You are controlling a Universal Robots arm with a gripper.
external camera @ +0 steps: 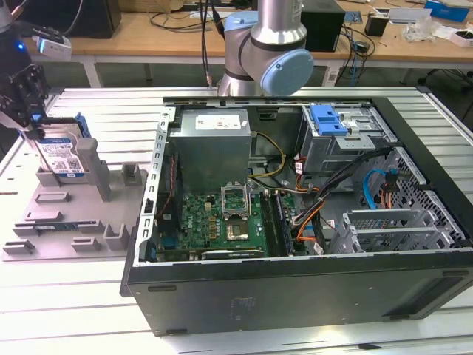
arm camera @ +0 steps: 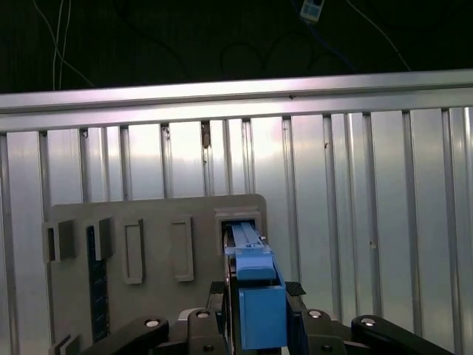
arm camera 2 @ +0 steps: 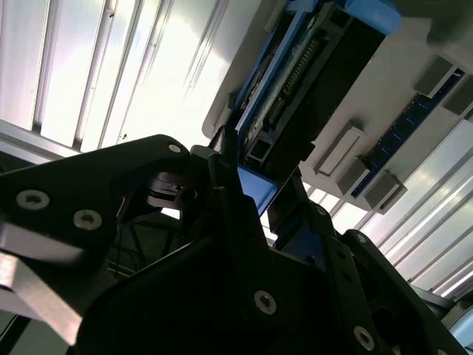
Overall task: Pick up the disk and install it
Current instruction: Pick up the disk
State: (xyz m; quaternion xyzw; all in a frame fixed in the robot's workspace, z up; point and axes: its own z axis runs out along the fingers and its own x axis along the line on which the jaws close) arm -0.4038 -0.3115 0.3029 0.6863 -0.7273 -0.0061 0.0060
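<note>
First wrist view looks down the black gripper (arm camera: 259, 297) onto the flat silver disk in its blue plastic carrier bracket (arm camera: 251, 244). The disk lies directly ahead, edge-on, with the gripper straddling the bracket's near end. Whether it is clamped on the bracket or stands just apart I cannot tell, as the contact is lost in shadow. The disk's long axis appears to run straight away from the gripper, down into a slot of the grey plastic fixture plate (arm camera: 155, 214), which hides the far end. The plate rests on the slatted aluminium table (arm camera: 355, 185). In the exterior view the disk stands upright at that view's left. The open black computer case (external camera: 295, 296) lies well apart to its right, with the arm's upper part cut off.
</note>
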